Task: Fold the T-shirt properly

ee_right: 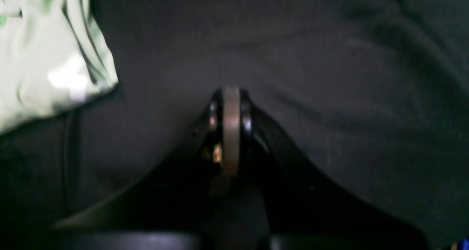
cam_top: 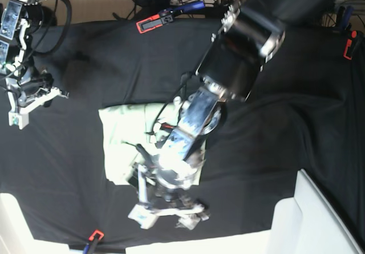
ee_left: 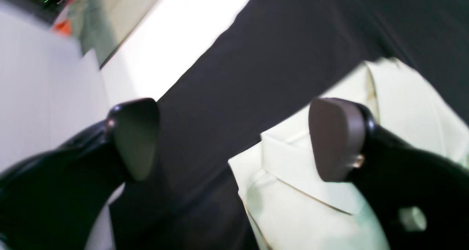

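**T-shirt folded on the black cloth, left jaws wide above its edge**

T-shirt (cam_top: 122,131) in the base view lies as a pale, folded block near the middle of the black cloth (cam_top: 285,123), partly hidden under the left arm, which reaches down across it from the upper right. The left gripper (cam_top: 165,211) sits blurred at the shirt's near edge; its opening cannot be read here. The right gripper (cam_top: 25,103) stands well apart at the far left of this view, over bare cloth.

The left wrist view gives what the base view lacks: the left gripper (ee_left: 234,140) has its two pads spread wide with nothing between them. Below them the T-shirt (ee_left: 300,191) shows layered folds, its edge meeting the black cloth (ee_left: 256,59).

The right wrist view shows the right gripper (ee_right: 231,129) with pads pressed together and nothing visibly caught between them, over the black cloth (ee_right: 329,77). One corner of the T-shirt (ee_right: 44,59) shows at the upper left, clear of the pads
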